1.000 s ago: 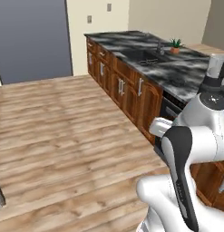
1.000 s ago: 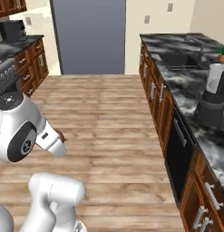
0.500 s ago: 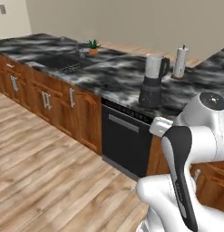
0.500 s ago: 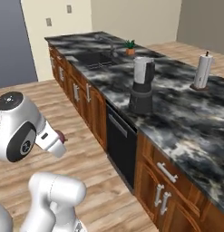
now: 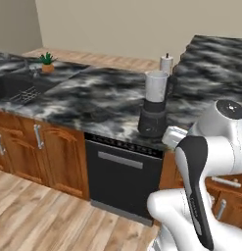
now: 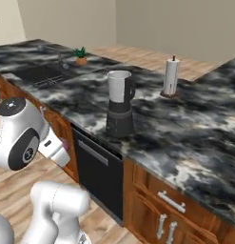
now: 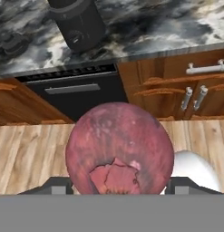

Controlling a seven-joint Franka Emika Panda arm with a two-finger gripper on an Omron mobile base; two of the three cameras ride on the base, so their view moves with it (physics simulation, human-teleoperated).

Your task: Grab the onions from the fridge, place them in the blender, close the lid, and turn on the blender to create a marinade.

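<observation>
Gripper (image 7: 119, 192) at frame bottom clamps a red-purple onion (image 7: 119, 147) between half-spread jaws; blender (image 7: 77, 22) upper left on the desk (image 7: 154, 27).

A black-and-grey marbled stone counter (image 6: 185, 138) runs over brown wooden cabinets (image 5: 49, 152) and a black built-in dishwasher (image 5: 123, 176) with a long grey handle, which in the hand view sits above and ahead of the hand. A white paper towel roll on a brown stand (image 6: 171, 77) stands far beyond the hand on the counter. A small green potted plant (image 5: 46, 62) and a dark sink (image 5: 14, 89) lie well off to the hand's left, above a light wood plank floor (image 7: 27, 154).
</observation>
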